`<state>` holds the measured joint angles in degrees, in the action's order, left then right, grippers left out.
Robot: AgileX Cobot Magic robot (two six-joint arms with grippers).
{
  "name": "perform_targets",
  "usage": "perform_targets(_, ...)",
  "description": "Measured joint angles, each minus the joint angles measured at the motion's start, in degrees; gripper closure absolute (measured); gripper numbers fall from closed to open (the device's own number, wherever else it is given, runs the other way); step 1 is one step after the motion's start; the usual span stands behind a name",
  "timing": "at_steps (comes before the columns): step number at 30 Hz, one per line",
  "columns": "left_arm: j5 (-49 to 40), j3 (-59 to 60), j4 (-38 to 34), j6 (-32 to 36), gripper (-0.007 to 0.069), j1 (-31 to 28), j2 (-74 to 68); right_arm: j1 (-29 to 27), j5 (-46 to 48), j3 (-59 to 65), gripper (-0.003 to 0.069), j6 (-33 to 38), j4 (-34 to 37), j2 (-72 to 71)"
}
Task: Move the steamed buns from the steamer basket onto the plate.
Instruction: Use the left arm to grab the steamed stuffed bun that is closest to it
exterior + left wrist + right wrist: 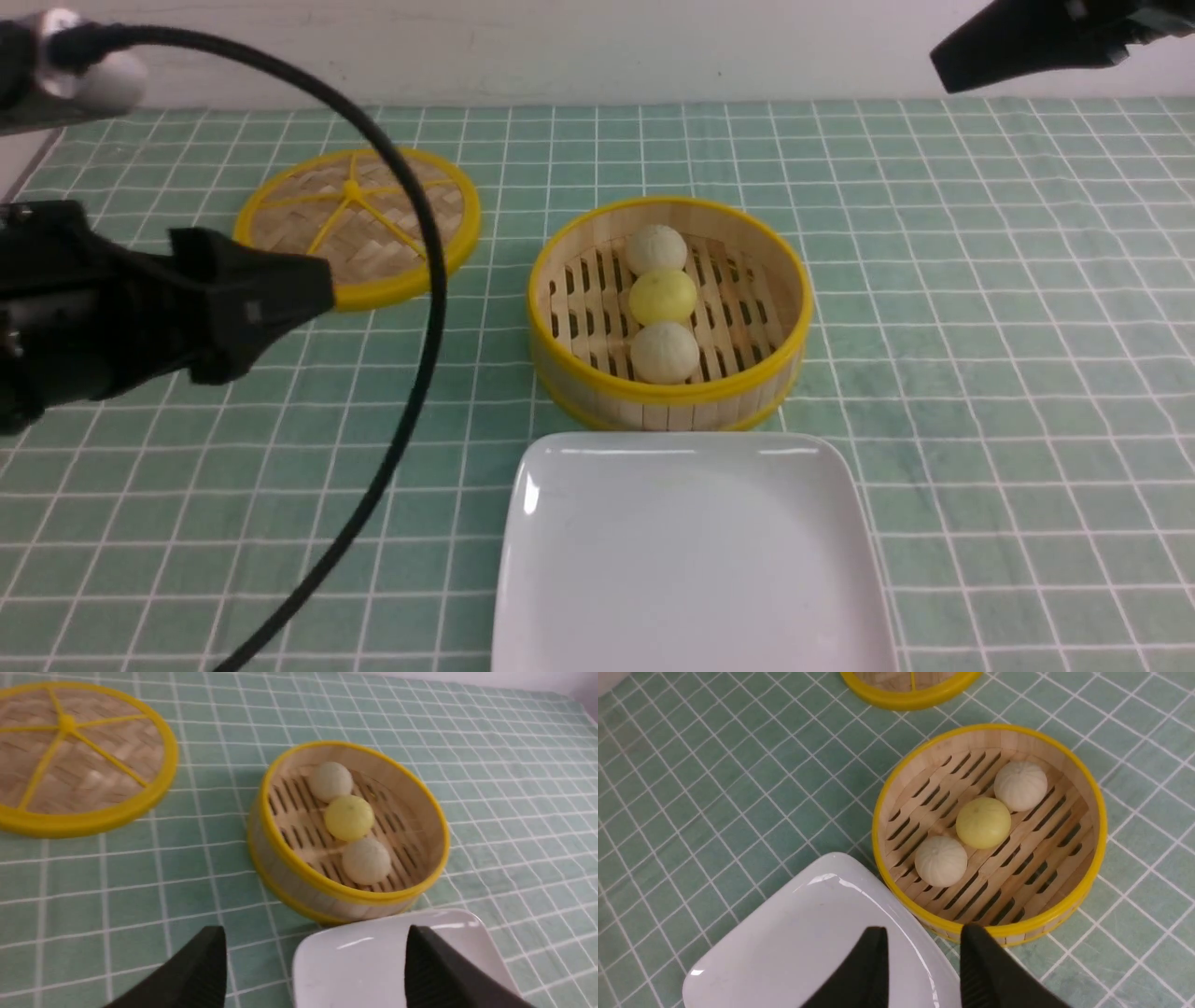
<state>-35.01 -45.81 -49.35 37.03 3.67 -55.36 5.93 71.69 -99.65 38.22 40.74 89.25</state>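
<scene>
3 buns point(663, 297) in a row in basket point(597, 403), next to plate point(691, 560) on desk point(980, 327). L hand point(315, 931) & R hand point(924, 928) both spread, gripping nothing.

front view faces forward; wrist views look down, nearer; all 3 share steamer basket point(665, 403), plate point(691, 569).

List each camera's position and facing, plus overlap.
Front: between arms, facing forward over steamer basket, plate, lid; left gripper at left, right gripper top right.
Left wrist: on left arm, slanting down at basket; its open fingers show.
Right wrist: on right arm, looking steeply down into basket; its fingers show.
Shared: all show basket, steamed buns, plate.
</scene>
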Motion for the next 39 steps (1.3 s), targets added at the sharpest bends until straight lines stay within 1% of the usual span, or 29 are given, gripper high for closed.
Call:
perform_targets(1,-0.95,-0.05,-4.72,5.15,0.0131,0.0,-2.78,0.0,0.0,0.0,0.0419,0.35,0.43,0.0)
perform_targets(4,-3.94,-1.1,-12.98,14.09,0.0142,0.0,-8.41,0.0,0.0,0.0,0.0419,0.58,0.55,0.0)
perform_targets(6,-6.71,-3.06,-17.67,18.54,0.0143,0.0,-12.74,0.0,0.0,0.0,0.0419,0.58,0.55,0.0)
perform_targets(9,-10.67,-6.51,-19.62,20.05,0.0143,0.0,-17.53,0.0,0.0,0.0,0.0419,0.7,0.55,0.0)
perform_targets(12,-14.65,-10.67,-19.32,19.61,0.0143,0.0,-21.77,0.0,0.0,0.0,0.0419,1.26,0.55,0.01)
perform_targets(14,-17.46,-14.26,-17.44,19.04,0.0143,0.0,-24.5,0.0,0.0,0.0,0.0419,1.38,0.59,0.01)
perform_targets(16,-18.85,-17.34,-13.68,18.31,0.0146,0.54,-26.04,0.0,0.0,0.0,0.0419,1.62,0.59,0.01)
perform_targets(19,-18.51,-20.48,-8.18,17.59,0.0155,2.79,-26.56,0.0,0.0,0.0,0.0419,1.62,0.59,0.01)
perform_targets(20,-18.44,-20.67,-7.84,17.59,0.0155,2.79,-26.56,0.0,0.0,0.0,0.0419,1.62,0.59,0.01)
perform_targets(22,-17.16,-22.72,-5.15,16.98,0.0161,5.04,-26.56,0.0,0.0,0.0,0.0419,1.62,0.59,0.01)
perform_targets(26,-13.03,-24.45,-2.71,14.4,0.0162,7.92,-26.56,0.0,0.0,0.0,0.0419,1.46,0.59,0.01)
perform_targets(28,-9.5,-24.86,2.9,12.46,0.0162,10.08,-26.56,0.0,0.0,0.0,0.0419,0.76,0.59,0.01)
perform_targets(29,-9.01,-24.86,3.43,12.07,0.0162,10.45,-26.56,0.0,0.0,0.0,0.0419,0.76,0.59,0.01)
perform_targets(30,-7.43,-24.86,8.16,10.2,0.0162,11.79,-26.69,0.0,0.0,0.0,0.0419,0.76,0.59,0.01)
perform_targets(33,-3.88,-24.86,16.41,3.82,0.0162,14.64,-27.68,0.0,0.0,0.0,0.0419,0.72,0.59,0.01)
perform_targets(34,-2.95,-24.86,17.86,2.5,0.0162,15.3,-28.01,0.0,0.0,0.0,0.0419,0.72,0.59,0.01)
perform_targets(35,-1.69,-24.86,20.68,-0.27,0.0162,16.19,-28.87,0.0,0.0,0.0,0.0419,0.72,0.59,0.01)
perform_targets(36,-1.47,-24.86,21.05,-0.61,0.0162,16.32,-29.0,0.0,0.0,0.0,0.0419,0.72,0.59,0.01)
perform_targets(37,0.3,-24.86,23.31,-2.85,0.0162,17.28,-30.27,0.0,0.0,0.0,0.0419,0.72,0.59,0.01)
perform_targets(39,1.6,-24.86,24.38,-3.79,0.0162,17.88,-31.39,0.0,0.0,0.0,0.0419,0.72,0.59,0.01)
